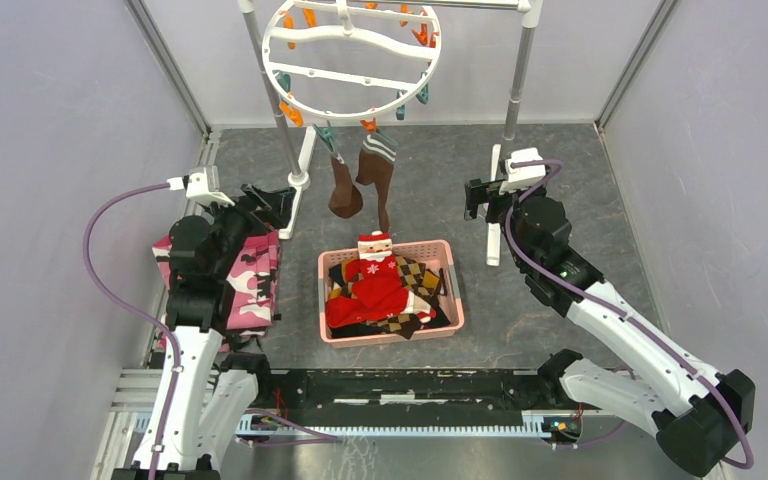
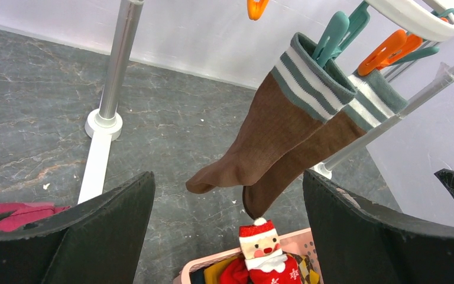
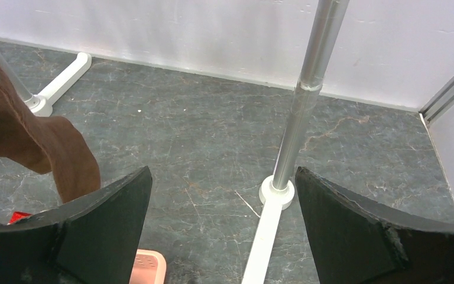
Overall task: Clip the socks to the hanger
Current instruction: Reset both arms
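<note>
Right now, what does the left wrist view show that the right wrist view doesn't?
Only left wrist: the socks at their striped cuffs, pinched by a teal clip and an orange clip under the hanger, plus the Santa sock face. Only right wrist: the rack pole and its white foot close up, between the fingers of the open right gripper. Both: the brown socks hanging, a bit of the pink basket, and the grey floor.

Top external view: high above the near edge, looking down over the whole grey marbled tabletop (image 1: 430, 180). Left wrist view: close, angled slightly down between its black fingers (image 2: 65, 236) at the hanging dark brown fabric socks (image 2: 260, 136), shared with overhead. Right wrist view: low, facing the silver metal pole (image 3: 305, 89), likewise shared.
</note>
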You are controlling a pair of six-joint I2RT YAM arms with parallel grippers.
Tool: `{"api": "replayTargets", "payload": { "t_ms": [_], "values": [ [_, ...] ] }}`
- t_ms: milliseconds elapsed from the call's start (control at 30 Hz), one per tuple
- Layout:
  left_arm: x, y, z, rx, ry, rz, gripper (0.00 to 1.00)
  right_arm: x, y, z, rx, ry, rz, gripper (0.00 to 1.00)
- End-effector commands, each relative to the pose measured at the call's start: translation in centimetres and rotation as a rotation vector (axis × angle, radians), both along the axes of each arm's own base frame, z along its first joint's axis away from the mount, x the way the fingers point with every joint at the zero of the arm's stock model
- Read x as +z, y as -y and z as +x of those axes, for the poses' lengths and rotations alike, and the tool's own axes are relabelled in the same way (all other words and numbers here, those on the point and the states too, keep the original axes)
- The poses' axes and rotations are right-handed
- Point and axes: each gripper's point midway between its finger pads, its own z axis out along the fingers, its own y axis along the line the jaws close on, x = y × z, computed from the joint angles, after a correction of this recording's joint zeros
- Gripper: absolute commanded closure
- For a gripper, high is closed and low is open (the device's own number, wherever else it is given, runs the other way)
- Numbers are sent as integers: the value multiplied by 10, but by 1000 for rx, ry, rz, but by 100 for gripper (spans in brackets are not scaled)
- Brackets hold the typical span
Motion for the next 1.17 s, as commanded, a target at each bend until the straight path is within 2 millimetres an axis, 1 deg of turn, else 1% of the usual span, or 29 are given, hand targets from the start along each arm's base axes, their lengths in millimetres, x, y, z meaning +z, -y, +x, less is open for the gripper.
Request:
{"api": "replayTargets", "payload": {
  "t_ms": [0, 300, 967, 1133],
  "values": [
    [10, 3, -1, -31, 51, 42, 0, 11, -3, 1, 14, 36, 17, 2],
    [9, 4, -2, -38, 52, 45, 0, 8, -7, 2, 26, 22, 5, 2],
    [7, 5, -4, -48, 52, 51, 0, 5, -5, 3, 16, 14, 1, 2],
    [4, 6, -4, -56, 50, 52, 0, 1, -4, 4, 9, 6, -6, 2]
  ]
}}
